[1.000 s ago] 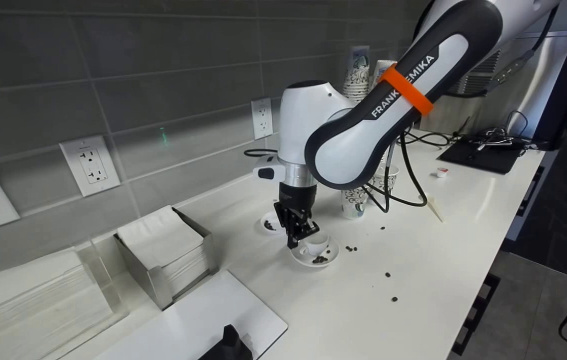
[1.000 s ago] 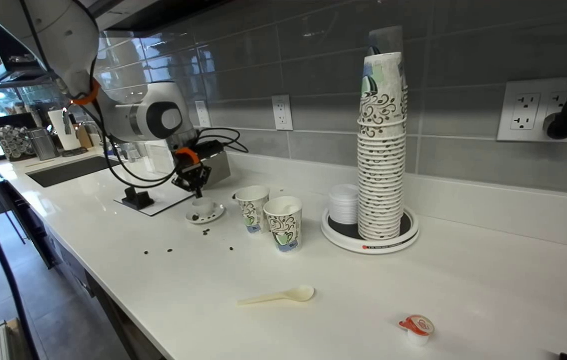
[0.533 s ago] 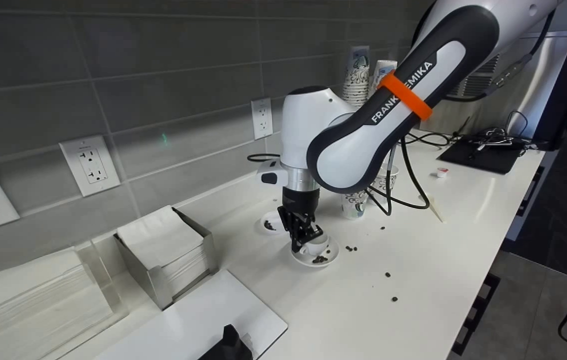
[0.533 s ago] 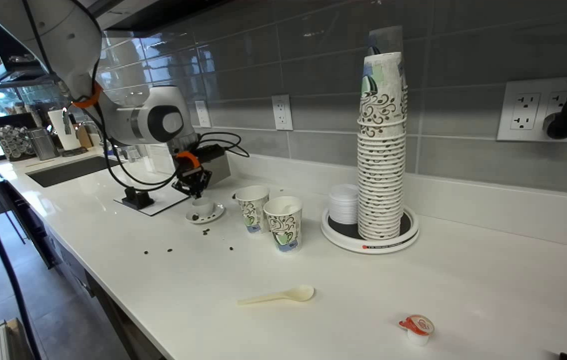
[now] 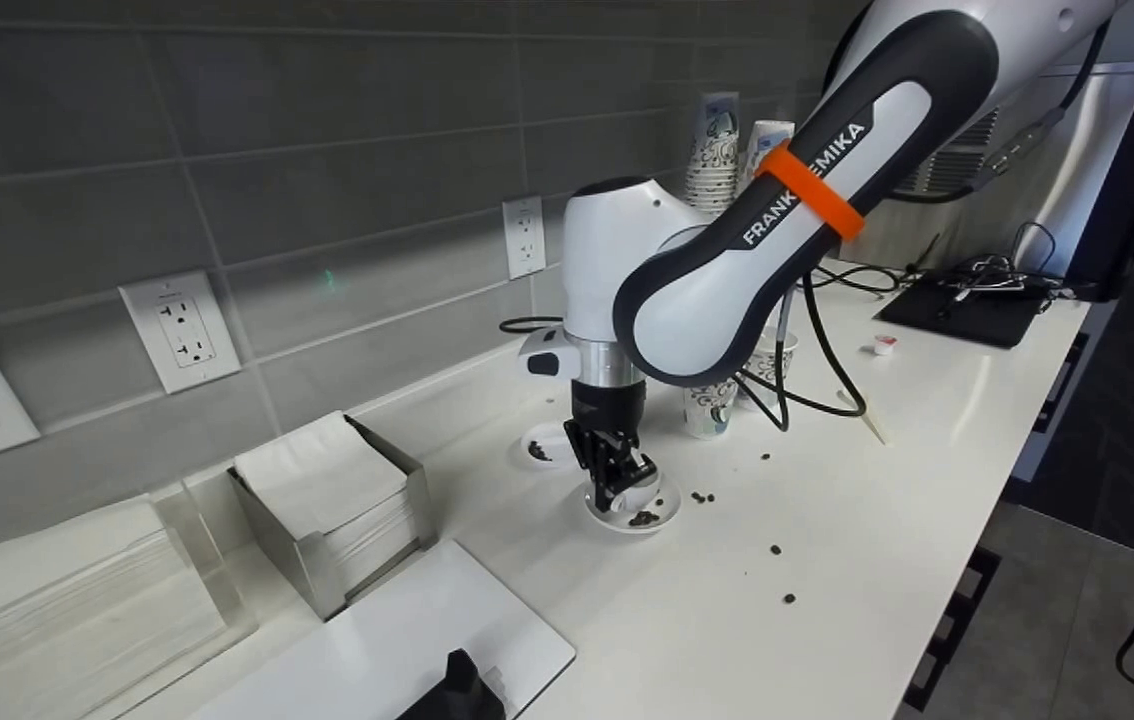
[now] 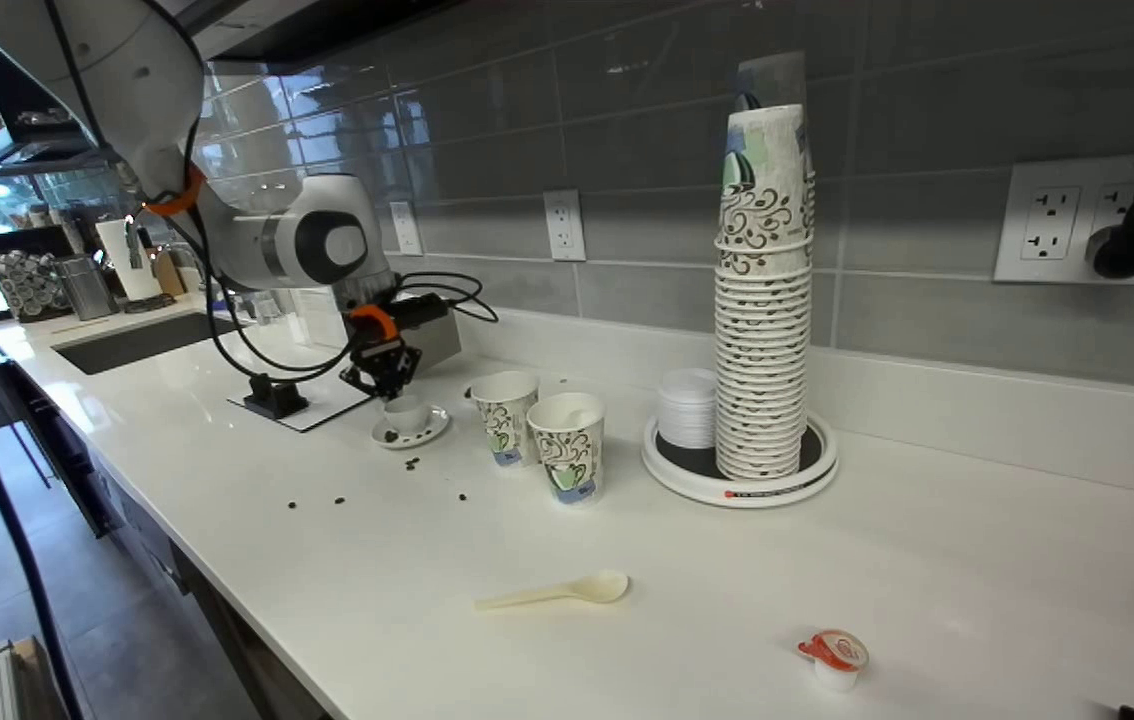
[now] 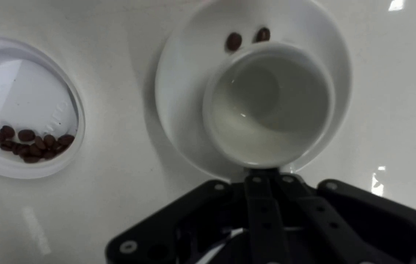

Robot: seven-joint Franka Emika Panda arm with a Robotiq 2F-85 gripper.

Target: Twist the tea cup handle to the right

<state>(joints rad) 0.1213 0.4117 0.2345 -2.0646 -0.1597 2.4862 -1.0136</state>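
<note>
Tea cup (image 7: 266, 104) and beans (image 7: 233, 41) on saucer (image 7: 179, 102), tool (image 7: 271, 176) alongside, more beans (image 7: 33, 145) in dish (image 7: 28, 90)

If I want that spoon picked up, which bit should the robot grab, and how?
Probably the middle of the spoon handle, coming straight down from above and pinching its two long sides. It is slim and lies on the counter, so sliding underneath looks hard. The bowl end is wider and rounded, so it might slip.

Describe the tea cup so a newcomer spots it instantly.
On the counter, follow the robot arm down to its gripper. Just below, a white saucer dotted with dark beans holds the tea cup. Unlike the patterned paper cups nearby, it is plain white.
</note>
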